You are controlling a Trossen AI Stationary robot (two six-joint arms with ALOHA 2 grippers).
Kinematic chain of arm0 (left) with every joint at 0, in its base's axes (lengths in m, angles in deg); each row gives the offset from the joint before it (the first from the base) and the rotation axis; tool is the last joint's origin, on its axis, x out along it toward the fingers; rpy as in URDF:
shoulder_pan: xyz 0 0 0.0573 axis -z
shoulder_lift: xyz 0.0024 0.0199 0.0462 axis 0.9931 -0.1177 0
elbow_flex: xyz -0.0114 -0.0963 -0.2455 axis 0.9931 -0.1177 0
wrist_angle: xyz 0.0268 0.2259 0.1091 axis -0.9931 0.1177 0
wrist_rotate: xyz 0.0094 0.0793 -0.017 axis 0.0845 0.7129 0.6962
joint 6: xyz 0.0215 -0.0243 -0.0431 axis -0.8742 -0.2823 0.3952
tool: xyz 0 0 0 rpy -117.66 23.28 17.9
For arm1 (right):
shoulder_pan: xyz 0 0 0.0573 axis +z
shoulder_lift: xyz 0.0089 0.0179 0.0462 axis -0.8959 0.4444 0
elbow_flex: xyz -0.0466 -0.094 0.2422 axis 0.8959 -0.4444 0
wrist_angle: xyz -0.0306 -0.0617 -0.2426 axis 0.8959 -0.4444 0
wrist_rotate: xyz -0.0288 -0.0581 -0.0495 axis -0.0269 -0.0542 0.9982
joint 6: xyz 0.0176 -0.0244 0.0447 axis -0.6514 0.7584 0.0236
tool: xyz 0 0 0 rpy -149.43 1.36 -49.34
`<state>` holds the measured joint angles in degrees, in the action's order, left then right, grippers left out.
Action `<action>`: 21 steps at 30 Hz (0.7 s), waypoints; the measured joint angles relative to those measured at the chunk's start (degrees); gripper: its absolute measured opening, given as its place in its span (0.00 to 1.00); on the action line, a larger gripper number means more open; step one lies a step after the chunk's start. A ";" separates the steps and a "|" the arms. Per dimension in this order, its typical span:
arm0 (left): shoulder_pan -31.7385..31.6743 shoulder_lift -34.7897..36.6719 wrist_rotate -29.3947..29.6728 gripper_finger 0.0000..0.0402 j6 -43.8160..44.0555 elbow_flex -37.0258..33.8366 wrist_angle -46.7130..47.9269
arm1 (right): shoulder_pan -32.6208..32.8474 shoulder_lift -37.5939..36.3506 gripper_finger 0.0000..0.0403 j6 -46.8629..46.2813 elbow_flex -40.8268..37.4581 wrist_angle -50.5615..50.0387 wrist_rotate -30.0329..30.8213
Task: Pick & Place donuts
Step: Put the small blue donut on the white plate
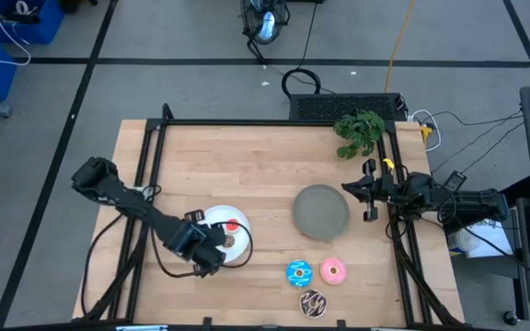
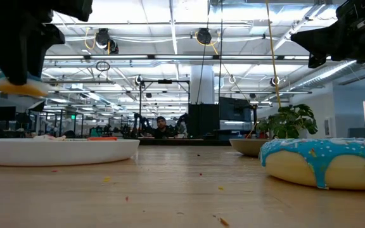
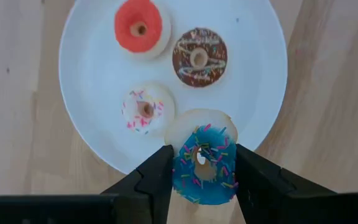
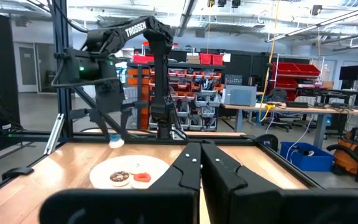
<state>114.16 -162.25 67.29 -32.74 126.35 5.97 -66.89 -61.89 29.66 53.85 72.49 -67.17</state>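
Observation:
My left gripper hangs over the near rim of the round white plate, shut on a tiny blue sprinkled donut. On the plate lie a red donut, a brown donut and a white donut, each flat on its underside. Three larger donuts lie on the table near its front edge: blue sprinkled, pink and chocolate with drizzle. My right gripper rests shut at the table's right edge, holding nothing. My left gripper pinches the tiny blue donut by two opposite sides of its outer rim between its two fingers. The fingers come from above, pointing down. The donut is lifted clear above the plate's rim, iced face up and about level.
A round gray plate stands right of the white plate. A green plant sits at the far right corner. The table's black frame runs along its edges. Bare wood lies between the plates and the far edge.

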 joint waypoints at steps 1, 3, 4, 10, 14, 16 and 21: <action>0.00 0.00 0.04 0.38 -0.26 -0.18 -0.38 | 0.00 0.00 0.00 0.03 0.00 0.00 0.00; -0.04 0.00 0.06 0.38 -0.41 -0.23 -0.96 | 0.00 0.00 0.00 0.07 0.01 0.00 0.02; -0.04 0.00 0.14 0.38 -0.39 -0.23 -1.00 | -0.01 0.00 0.00 0.09 0.01 0.00 0.02; 0.84 0.53 0.29 0.38 -0.43 -0.27 -2.77 | 0.00 0.00 0.00 0.04 -0.01 0.00 0.02; 1.92 0.74 0.34 0.38 -0.22 -0.28 -2.99 | 0.00 0.00 0.00 -0.02 0.01 0.02 0.04; 2.37 0.72 0.34 0.38 -0.11 -0.30 -3.22 | -0.02 0.00 0.00 0.12 0.00 0.04 0.07; 2.62 0.76 1.32 0.38 0.95 -0.30 -3.23 | -0.02 0.00 0.00 1.09 -0.01 0.96 0.08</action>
<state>116.77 -161.48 68.60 -31.78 126.05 2.74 -66.90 -61.89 30.75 53.84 73.45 -67.09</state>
